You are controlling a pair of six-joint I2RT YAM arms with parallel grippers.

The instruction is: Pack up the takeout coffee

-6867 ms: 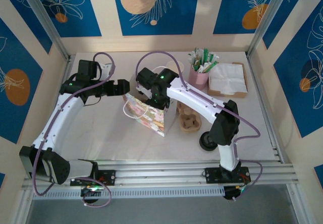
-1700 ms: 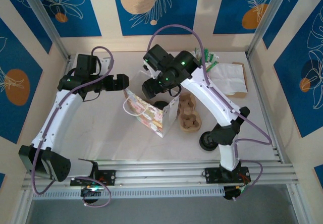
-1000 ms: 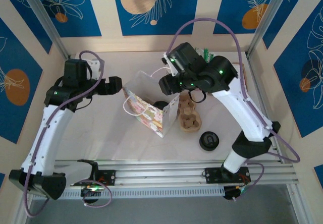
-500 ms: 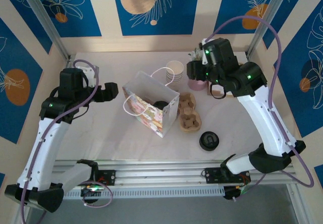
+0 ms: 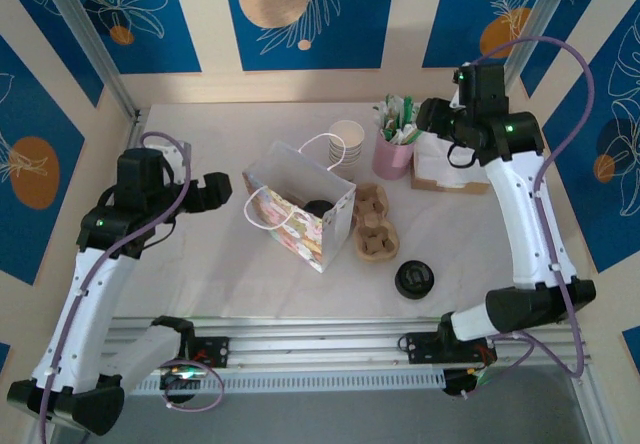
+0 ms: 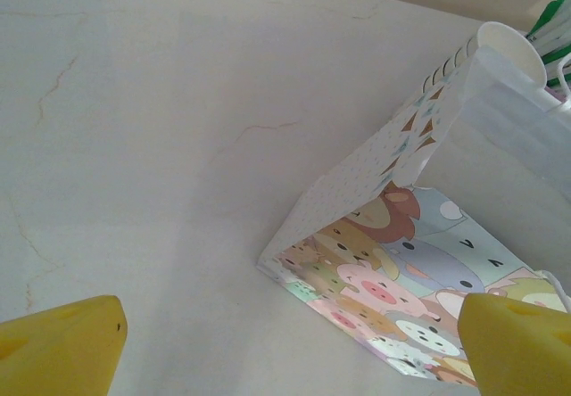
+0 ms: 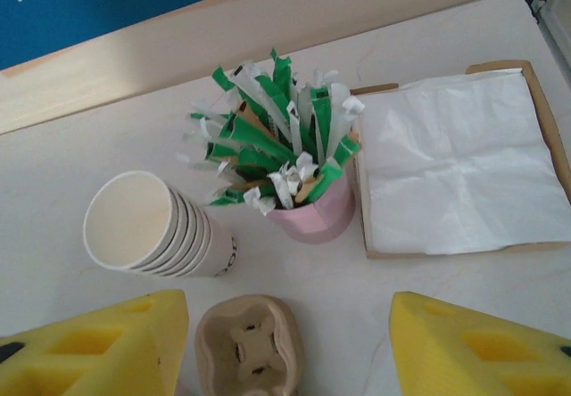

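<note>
One takeout coffee shows its black lid inside the open cartoon-animal paper bag at the table's middle. A second takeout coffee stands on the table, to the bag's front right. My left gripper hovers left of the bag, open and empty. In the left wrist view the bag lies ahead between the yellow fingertips. My right gripper is raised at the back right, open and empty. In its wrist view the right gripper points toward the pink cup of green sticks.
A cardboard cup carrier lies right of the bag. Behind it stand a stack of lidless white cups, a pink cup of green sticks and a napkin tray. Walls enclose the table on three sides.
My right arm has swung up and away from the bag to the back right corner. The left gripper has drawn back a little to the left. The bag and cups stay put.
</note>
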